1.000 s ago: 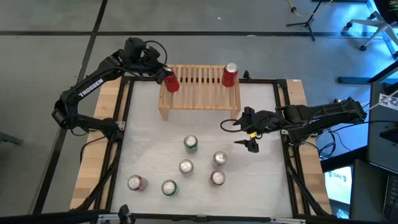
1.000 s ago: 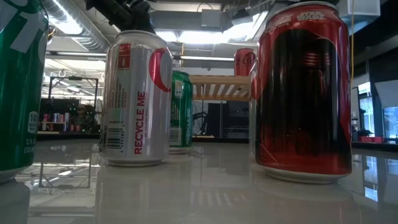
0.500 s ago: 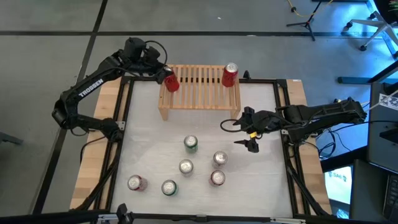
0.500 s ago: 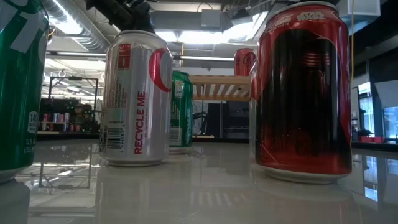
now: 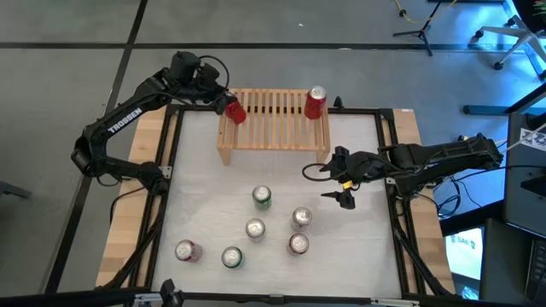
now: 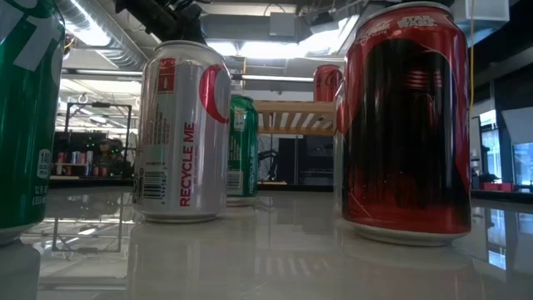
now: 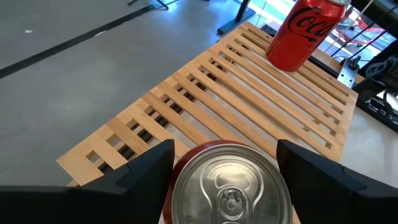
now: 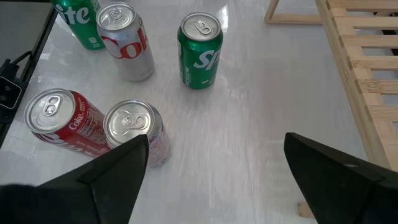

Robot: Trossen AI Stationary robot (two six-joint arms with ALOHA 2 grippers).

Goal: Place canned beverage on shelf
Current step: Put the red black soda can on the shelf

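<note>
Shelf — left tool clamped on red can there; right tool apart, empty.

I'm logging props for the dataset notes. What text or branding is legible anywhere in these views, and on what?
"TROSSEN": left arm.
"RECYCLE ME": silver can, low view.
"Coca-Cola" script, partly cut off: red can on the shelf.
"Sp…", partial: green can.
Small print beside the silver can's barcode: too small to read.
</note>
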